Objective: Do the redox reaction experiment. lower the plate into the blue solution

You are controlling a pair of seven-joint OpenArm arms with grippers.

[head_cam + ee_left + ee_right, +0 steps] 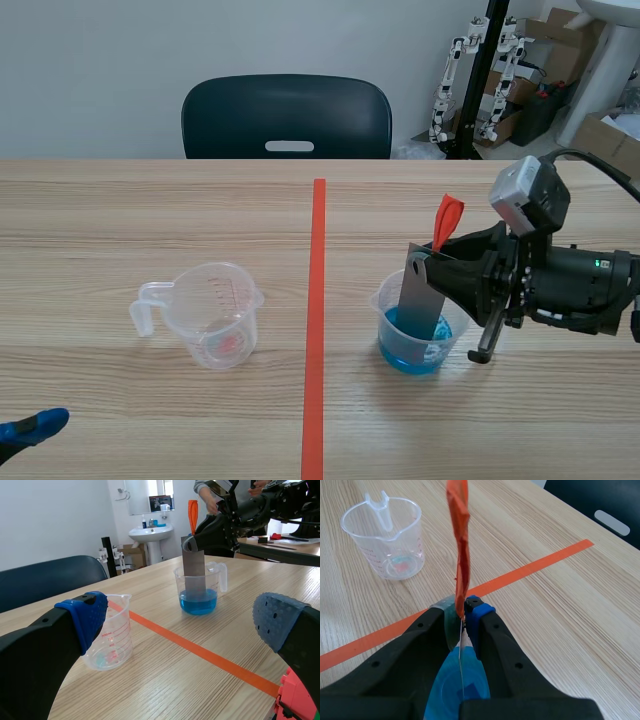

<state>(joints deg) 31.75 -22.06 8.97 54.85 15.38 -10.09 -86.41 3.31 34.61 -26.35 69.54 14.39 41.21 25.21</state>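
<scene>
A grey metal plate [422, 292] with an orange-red tab [446, 220] on top stands with its lower end in the blue solution [413, 344] of a clear measuring cup [386, 300], right of the tape line. My right gripper [432, 258] is shut on the plate's top edge; in the right wrist view the fingers [479, 620] pinch the plate [462, 652] edge-on above the blue solution [452, 687], the tab [460, 545] rising ahead. The left wrist view shows plate [195, 575] and cup [199, 587] far ahead. My left gripper [180, 625] is open, low at the table's near left [30, 428].
An empty clear measuring cup [212, 315] with red markings stands left of the orange-red tape line [316, 330]; it shows in the left wrist view [109, 635] and the right wrist view [387, 535]. A dark chair [287, 118] stands behind the table.
</scene>
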